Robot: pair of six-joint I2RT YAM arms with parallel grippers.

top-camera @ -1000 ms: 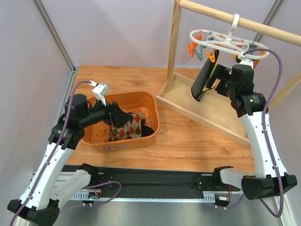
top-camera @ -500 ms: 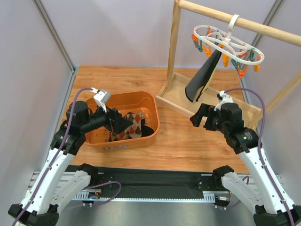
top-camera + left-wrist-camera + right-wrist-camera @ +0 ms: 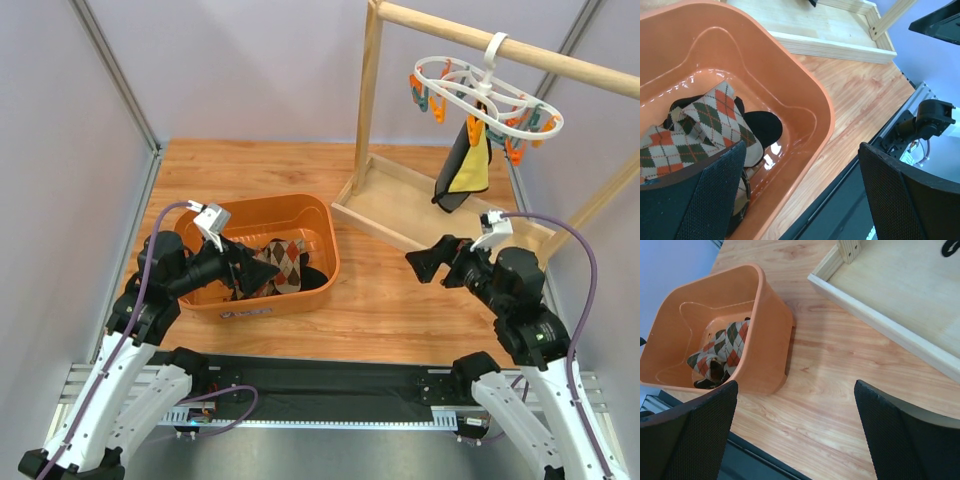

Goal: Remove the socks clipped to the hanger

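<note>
Socks: one black-and-yellow sock (image 3: 463, 165) is clipped to the hanger (image 3: 487, 95) over the table's (image 3: 380, 290) far right corner; the others lie in the orange tub (image 3: 275, 199).
Your hanger is hooked on the wooden rail frame (image 3: 368, 110), whose tray base (image 3: 400, 200) runs along the right side. Argyle socks (image 3: 710, 117) and a black sock (image 3: 762, 127) lie in the tub, left of the middle. Your left gripper (image 3: 801, 147) hovers over the tub, fingers spread wide, holding nothing, both fingers well above the argyle socks. Your right gripper (image 3: 795, 385) hangs above bare table between tub and tray, jaws wide apart, empty.
</note>
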